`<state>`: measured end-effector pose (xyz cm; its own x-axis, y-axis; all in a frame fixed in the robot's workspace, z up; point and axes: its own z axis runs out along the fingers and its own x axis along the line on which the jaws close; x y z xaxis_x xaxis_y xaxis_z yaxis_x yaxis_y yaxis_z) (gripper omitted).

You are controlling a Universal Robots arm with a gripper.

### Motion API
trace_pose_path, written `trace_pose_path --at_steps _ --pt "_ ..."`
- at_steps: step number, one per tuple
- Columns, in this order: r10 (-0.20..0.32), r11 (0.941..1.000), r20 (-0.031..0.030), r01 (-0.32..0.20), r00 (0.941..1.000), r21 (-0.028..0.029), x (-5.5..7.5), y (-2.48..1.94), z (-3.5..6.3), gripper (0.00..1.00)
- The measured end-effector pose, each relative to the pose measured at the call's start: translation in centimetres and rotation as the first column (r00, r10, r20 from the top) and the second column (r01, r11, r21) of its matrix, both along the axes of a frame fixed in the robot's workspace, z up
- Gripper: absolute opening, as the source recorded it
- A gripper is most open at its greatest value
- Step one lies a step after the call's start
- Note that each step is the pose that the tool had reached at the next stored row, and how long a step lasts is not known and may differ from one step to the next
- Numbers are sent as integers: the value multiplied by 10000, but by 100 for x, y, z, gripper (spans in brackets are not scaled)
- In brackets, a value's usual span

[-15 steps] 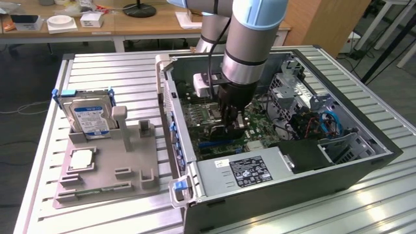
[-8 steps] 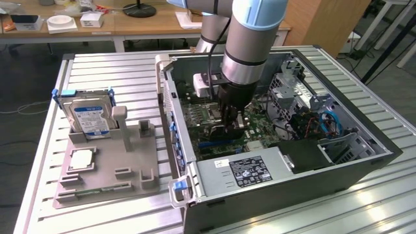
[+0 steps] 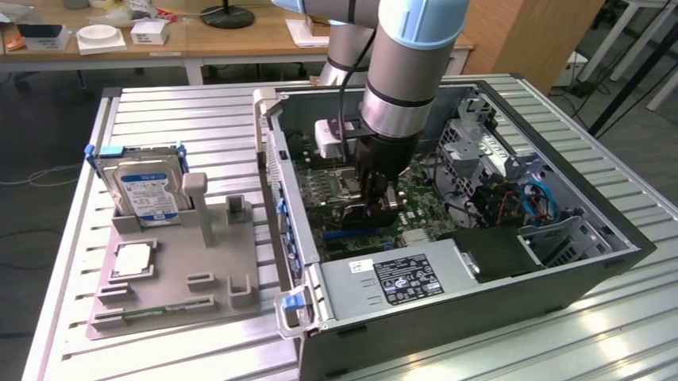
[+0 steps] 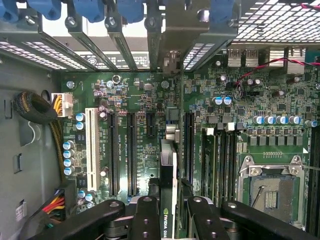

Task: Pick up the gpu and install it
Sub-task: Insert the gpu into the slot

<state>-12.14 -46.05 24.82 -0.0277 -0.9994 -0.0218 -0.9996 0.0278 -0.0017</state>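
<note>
The gripper [image 4: 167, 212] is clamped on the gpu [image 4: 168, 170], which is held edge-on over the motherboard [image 4: 135, 95] between its long black slots, inside the open case [image 3: 593, 262]. By the table's [image 3: 190, 111] edge on the exterior view's left, a hard drive [image 3: 148, 194] stands in a grey holder [image 3: 180, 270].

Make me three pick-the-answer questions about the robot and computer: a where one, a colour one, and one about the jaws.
1. Where is the gpu?
A) in the grey stand
B) on the wooden desk
C) inside the open computer case, over the green board

2. What colours are on the label of the hard drive?
A) blue and white
B) red and yellow
C) pink

3. What are the jaws doing?
A) open and empty
B) shut on the gpu
C) shut on the hard drive

1 C: the card hangs over the board's slots.
2 A: the label is blue and white.
3 B: the card is pinched between them.
</note>
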Motion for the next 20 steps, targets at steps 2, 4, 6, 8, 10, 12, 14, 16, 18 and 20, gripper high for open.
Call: trace_pose_path --at_steps 2,4,6,8,10,12,14,16,18,20 --pt "1 10000 -1 -1 10000 -4 0 0 0 26" --pt "1 10000 0 -1 10000 -7 0 0 0 26" --pt "1 10000 0 -1 10000 -7 1 -1 0 26" --pt "0 10000 -2 0 10000 -7 8 -2 0 26" --pt "0 10000 -1 0 10000 -6 17 -3 -1 26" --pt "-1 10000 0 1 10000 -10 20 -3 0 26" --pt "1 10000 -1 -1 10000 -9 29 -2 0 26" --pt "-2 10000 -3 2 10000 -9 47 -3 0 26" --pt "-1 10000 0 1 10000 -12 52 -3 0 26" --pt "1 10000 0 -1 10000 -39 54 -3 -1 26"
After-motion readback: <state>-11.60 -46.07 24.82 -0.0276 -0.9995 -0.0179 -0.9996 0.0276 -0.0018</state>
